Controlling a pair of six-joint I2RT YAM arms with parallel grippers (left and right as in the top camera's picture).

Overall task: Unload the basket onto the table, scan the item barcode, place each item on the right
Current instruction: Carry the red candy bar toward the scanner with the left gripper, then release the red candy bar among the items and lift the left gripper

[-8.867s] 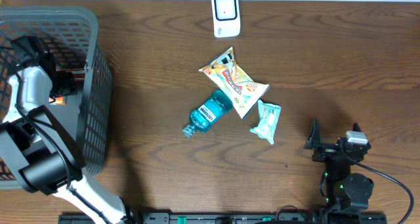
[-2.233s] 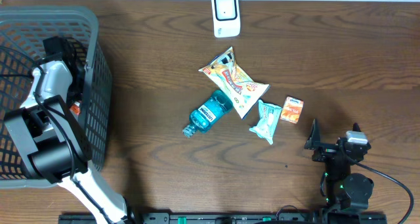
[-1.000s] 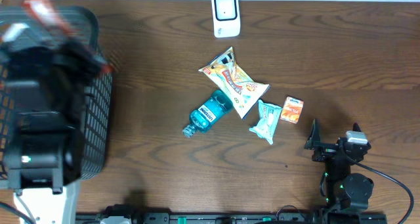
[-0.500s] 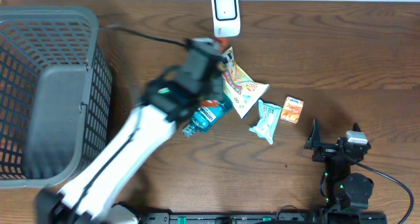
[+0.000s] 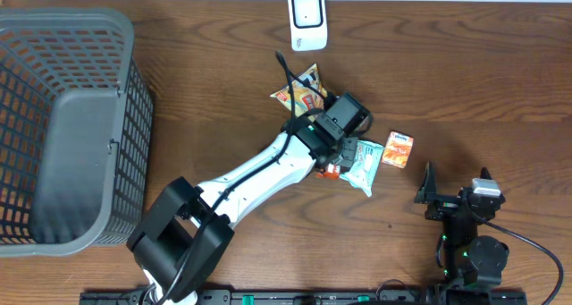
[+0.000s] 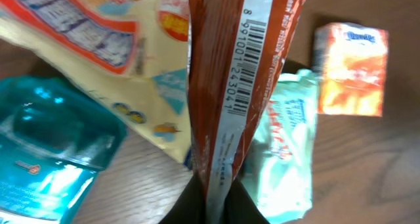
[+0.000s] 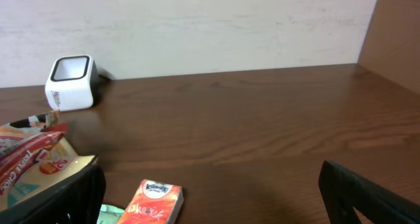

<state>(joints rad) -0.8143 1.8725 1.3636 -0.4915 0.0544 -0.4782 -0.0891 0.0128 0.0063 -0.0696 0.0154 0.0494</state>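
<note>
My left gripper (image 6: pixel 216 196) is shut on the bottom edge of a red snack packet (image 6: pixel 226 86), whose white strip with the barcode (image 6: pixel 252 60) faces the wrist camera. From overhead, that gripper (image 5: pixel 332 165) hangs over the pile of goods mid-table, a bit of the red packet (image 5: pixel 328 172) showing under it. The white scanner (image 5: pixel 307 20) stands at the table's far edge, also seen in the right wrist view as the scanner (image 7: pixel 71 81). My right gripper (image 5: pixel 454 198) rests open at the near right, nothing between its fingers (image 7: pixel 65 198).
Under and beside the left arm lie a yellow snack bag (image 5: pixel 308 88), a teal bottle (image 6: pixel 46 152), a mint-green packet (image 5: pixel 365 165) and an orange tissue pack (image 5: pixel 399 149). A grey basket (image 5: pixel 134 117) fills the left side.
The left arm has swung out of the basket and across to the pile mid-table, carrying the red packet. The right arm has not moved.
</note>
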